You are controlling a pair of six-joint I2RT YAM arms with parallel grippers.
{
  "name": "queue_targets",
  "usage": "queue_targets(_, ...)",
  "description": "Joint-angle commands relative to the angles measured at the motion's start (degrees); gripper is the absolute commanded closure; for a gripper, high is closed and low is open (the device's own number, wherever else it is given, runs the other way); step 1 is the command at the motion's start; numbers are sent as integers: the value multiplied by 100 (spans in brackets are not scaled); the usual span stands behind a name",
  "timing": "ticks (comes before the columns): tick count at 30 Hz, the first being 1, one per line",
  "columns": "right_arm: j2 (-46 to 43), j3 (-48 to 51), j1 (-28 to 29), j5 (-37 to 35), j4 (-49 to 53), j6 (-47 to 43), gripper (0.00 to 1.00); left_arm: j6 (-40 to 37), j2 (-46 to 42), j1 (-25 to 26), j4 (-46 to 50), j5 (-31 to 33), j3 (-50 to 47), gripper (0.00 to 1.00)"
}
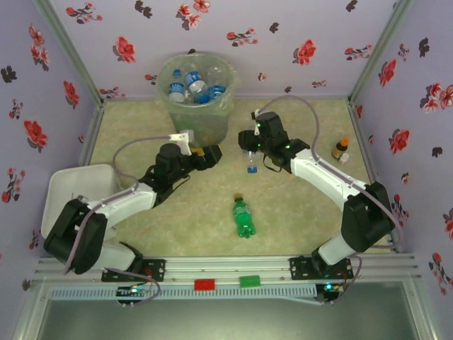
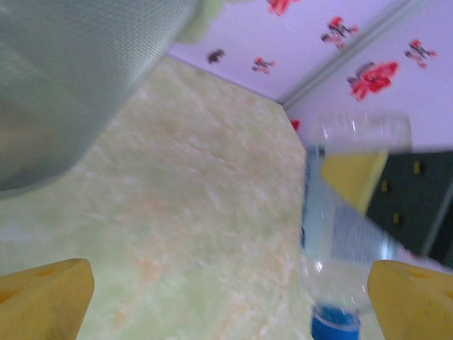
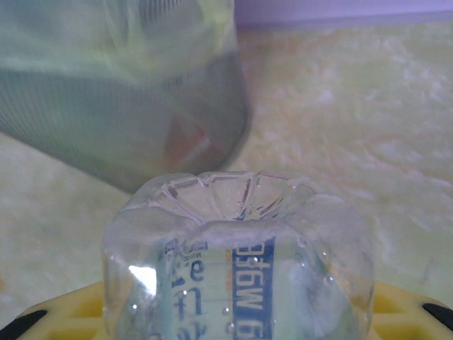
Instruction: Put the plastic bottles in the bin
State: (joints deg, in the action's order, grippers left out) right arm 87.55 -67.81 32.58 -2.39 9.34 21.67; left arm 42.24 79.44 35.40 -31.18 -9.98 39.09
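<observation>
Three lilac walls printed with red and dark flowers close the scene: a far wall (image 1: 283,28), a left wall (image 1: 28,85) and a right wall (image 1: 417,106). Grey strips (image 1: 71,49) run down the far corners. The tabletop (image 1: 198,212) is pale green-beige, marbled. A metal rail (image 1: 233,265) lines its near edge, carrying a red block (image 1: 204,284) and a green block (image 1: 249,281). The light is soft and even.

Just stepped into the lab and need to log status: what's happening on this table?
Two robot arms are filling the bin with plastic bottles; several already lie inside. The right claw is closed on a clear bottle, held cap-down beside the bin. The left claw hangs open nearby, holding nothing. A green bottle lies on the table, not yet picked up.
</observation>
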Motion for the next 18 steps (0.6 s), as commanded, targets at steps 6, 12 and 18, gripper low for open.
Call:
queue_targets(6,-150,130,-139,866,-1334,1254,51,-310,474,437,-681,-795,467,0)
queue_targets(12,-184,342,-138,1378,-1834,1685,51,-404,790,468,-741,-901,770,0)
queue_targets(18,-268,475,-138,1599,-2038,1891,52,-515,1108,468,-710,-902,1109,0)
